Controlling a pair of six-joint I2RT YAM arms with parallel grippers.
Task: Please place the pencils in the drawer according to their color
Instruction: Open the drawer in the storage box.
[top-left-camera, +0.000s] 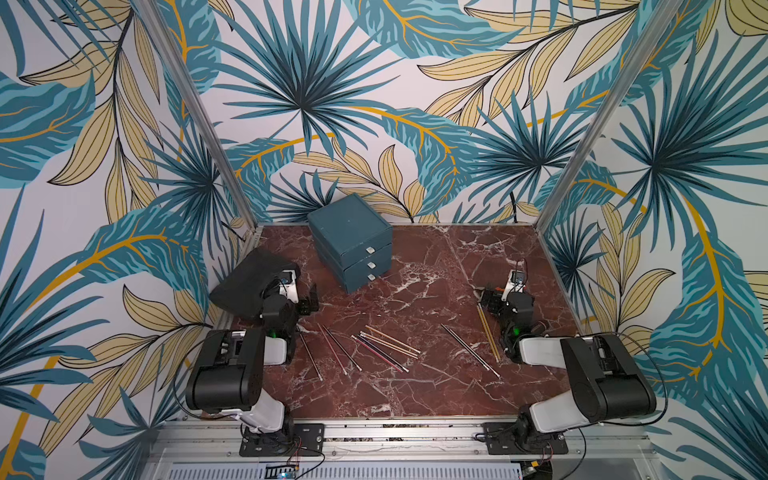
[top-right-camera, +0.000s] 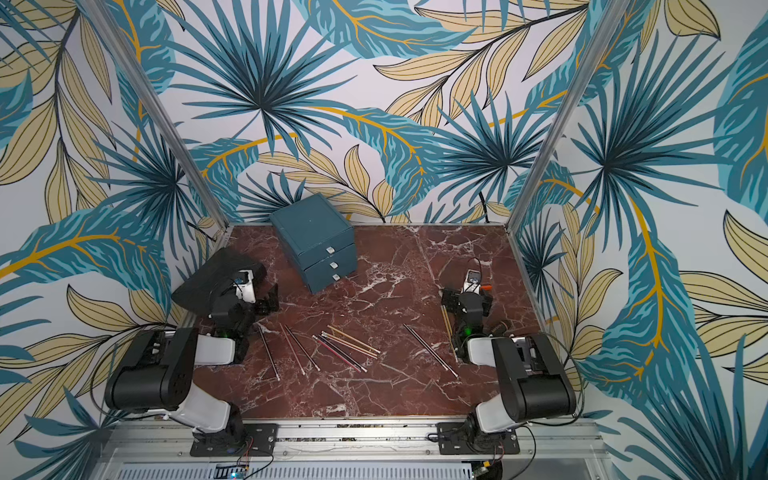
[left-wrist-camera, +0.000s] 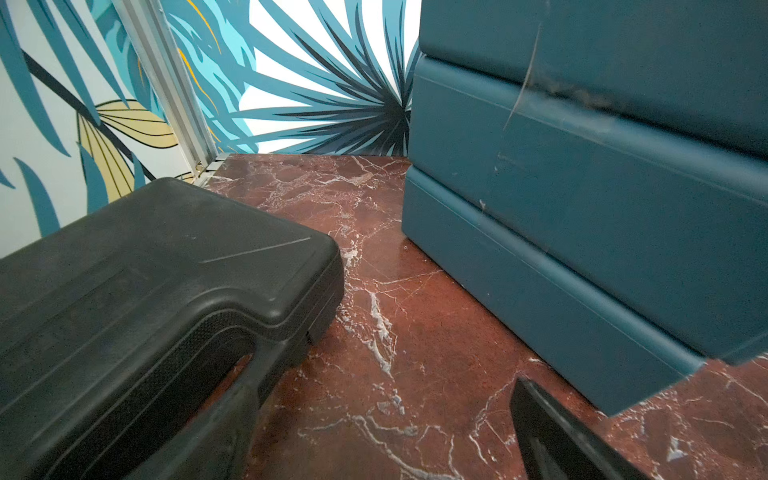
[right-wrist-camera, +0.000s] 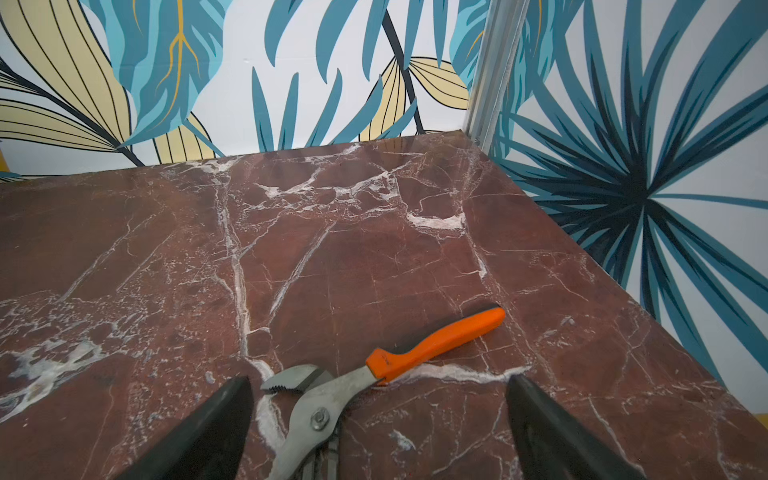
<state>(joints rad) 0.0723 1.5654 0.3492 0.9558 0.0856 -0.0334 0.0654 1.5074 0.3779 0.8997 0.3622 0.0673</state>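
In both top views, the left gripper (top-left-camera: 309, 301) and right gripper (top-left-camera: 490, 300) are hanging low over the glossy red marbled table (top-left-camera: 415, 390), spread wide and gripping nothing. Thin pencils (top-left-camera: 386, 347), yellow, red and black, are lying scattered across its near half. The boxy teal drawer (top-left-camera: 351, 235) is standing at the back, all fronts shut.

In the left wrist view, two pointed black fingers are showing, apart from the scuffed matte drawer (left-wrist-camera: 582, 208) and the pebbled black plastic case (left-wrist-camera: 145, 291).

In the right wrist view, two tapered fingers (right-wrist-camera: 216, 424) are standing wide apart over steel, orange-handled pliers (right-wrist-camera: 436, 340), not clasping them.
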